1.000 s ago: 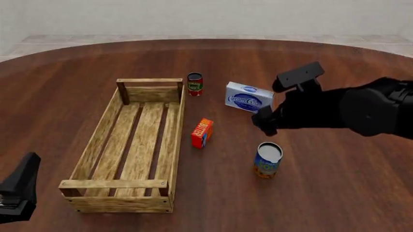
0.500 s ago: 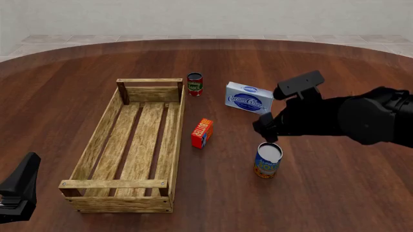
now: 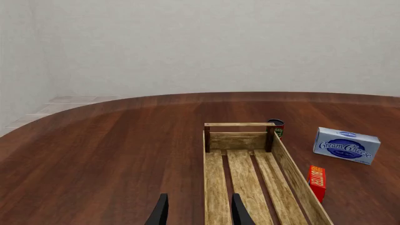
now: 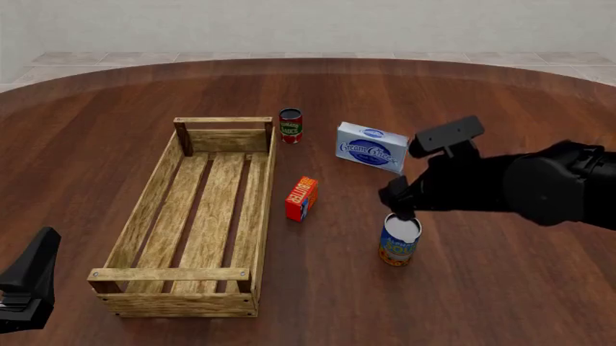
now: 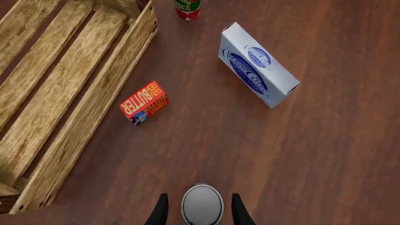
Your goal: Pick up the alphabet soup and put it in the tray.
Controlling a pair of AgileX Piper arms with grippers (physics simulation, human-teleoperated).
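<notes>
Right gripper (image 5: 196,212) spread, fingers (image 5: 160,211) straddling alphabet soup (image 4: 399,241) lid. Advised: descend centred, clamp mid-label, lift clear over wooden tray (image 4: 147,204) wall. Left gripper (image 3: 197,210) parted, idle.

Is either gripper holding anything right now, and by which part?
Nothing is held. The right gripper is open, its jaws on either side of the soup can; the left gripper is open and empty.

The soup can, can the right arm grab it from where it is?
Probably yes. The right gripper hangs open just above the alphabet soup, its fingers on either side of the top, and nothing stands between them.
</notes>
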